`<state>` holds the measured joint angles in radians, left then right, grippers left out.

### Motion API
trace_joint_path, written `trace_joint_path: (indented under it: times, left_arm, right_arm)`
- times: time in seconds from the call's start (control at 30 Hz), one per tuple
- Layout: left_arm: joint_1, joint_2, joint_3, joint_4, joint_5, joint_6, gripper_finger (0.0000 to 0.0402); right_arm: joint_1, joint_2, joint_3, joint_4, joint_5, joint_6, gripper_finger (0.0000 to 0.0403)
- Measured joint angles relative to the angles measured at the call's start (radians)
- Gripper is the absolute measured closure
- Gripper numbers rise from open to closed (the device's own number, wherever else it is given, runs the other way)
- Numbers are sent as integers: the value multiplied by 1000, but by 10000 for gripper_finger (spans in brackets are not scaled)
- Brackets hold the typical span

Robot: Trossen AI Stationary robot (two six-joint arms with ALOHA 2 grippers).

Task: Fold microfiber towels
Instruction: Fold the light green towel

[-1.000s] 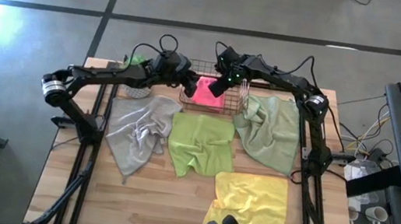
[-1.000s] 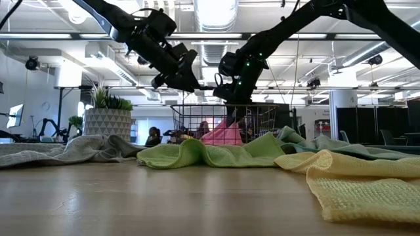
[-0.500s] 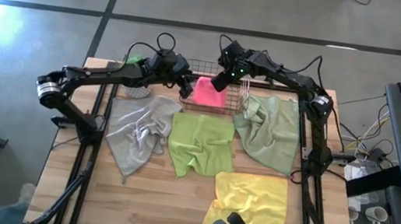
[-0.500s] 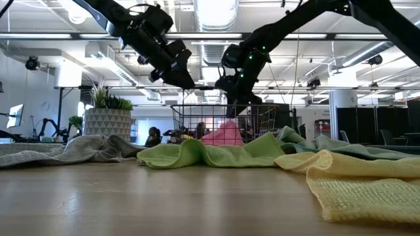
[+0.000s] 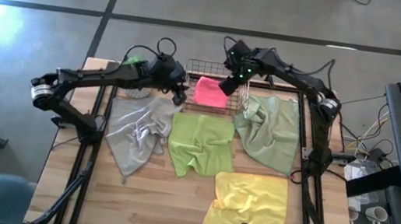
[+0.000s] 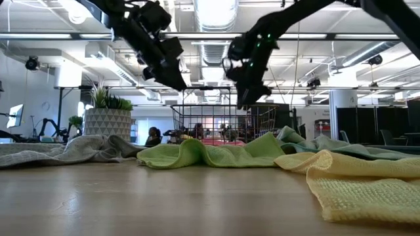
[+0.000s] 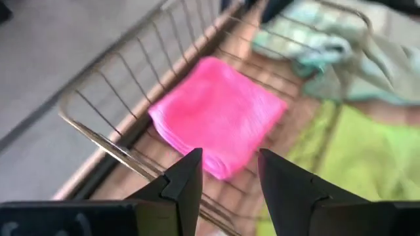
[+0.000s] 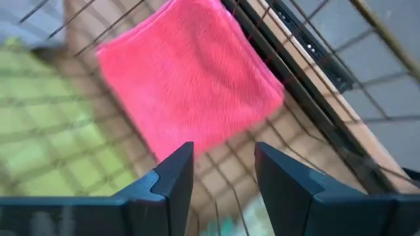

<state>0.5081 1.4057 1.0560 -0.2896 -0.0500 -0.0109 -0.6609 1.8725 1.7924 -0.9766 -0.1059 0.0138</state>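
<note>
One towel was done: the pink towel (image 5: 206,91) sat folded in the basket (image 5: 186,99) at the table's back edge. Four lay unfolded. Both grippers, left (image 5: 180,95) and right (image 5: 226,86), hovered open, empty.

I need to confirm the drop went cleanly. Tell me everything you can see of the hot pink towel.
The hot pink towel is a fuzzy microfiber cloth folded into a compact, roughly square pad with stacked layers showing at its edges. It lies flat on the floor of the copper wire basket at the table's far edge, set roughly in line with the wires. Nothing grips it: the right gripper hovers above it with jaws open and empty, and the left gripper hangs by the basket's other side, also clear of it.
</note>
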Motion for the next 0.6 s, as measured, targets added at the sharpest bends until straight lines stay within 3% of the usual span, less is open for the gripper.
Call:
trace_joint_path:
  times: [0.3, 0.6]
  left_arm:
    - [-171, 2, -17, -42, 4, -15, 269]
    - [-326, 3, -21, -51, -3, -63, 269]
  right_arm:
    - [36, -216, -73, -65, -3, -80, 268]
    - [138, -449, -366, 38, -3, 34, 278]
